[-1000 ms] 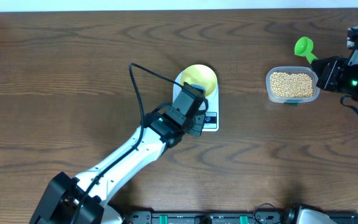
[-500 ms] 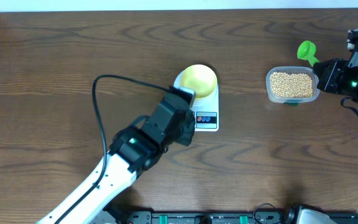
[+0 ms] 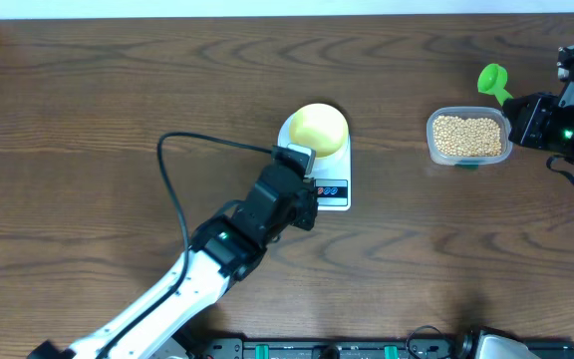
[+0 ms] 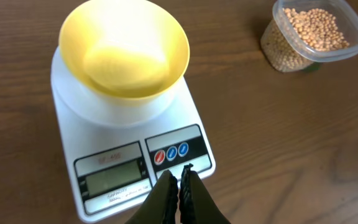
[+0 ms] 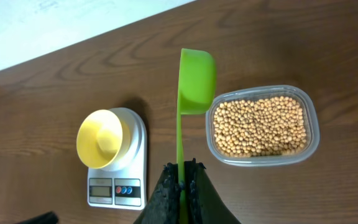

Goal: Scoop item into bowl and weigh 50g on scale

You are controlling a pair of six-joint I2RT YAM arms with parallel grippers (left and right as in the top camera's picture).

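Right jaws clamp scoop [image 5: 194, 84] handle; cup end points straight ahead.

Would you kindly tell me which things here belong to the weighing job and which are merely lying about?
For the job: beans, clear tub holding them, green scoop, yellow bowl, white scale.
Merely about: black cable, wooden table.

Bright, even light; bowl [image 4: 124, 51] glare-washed.
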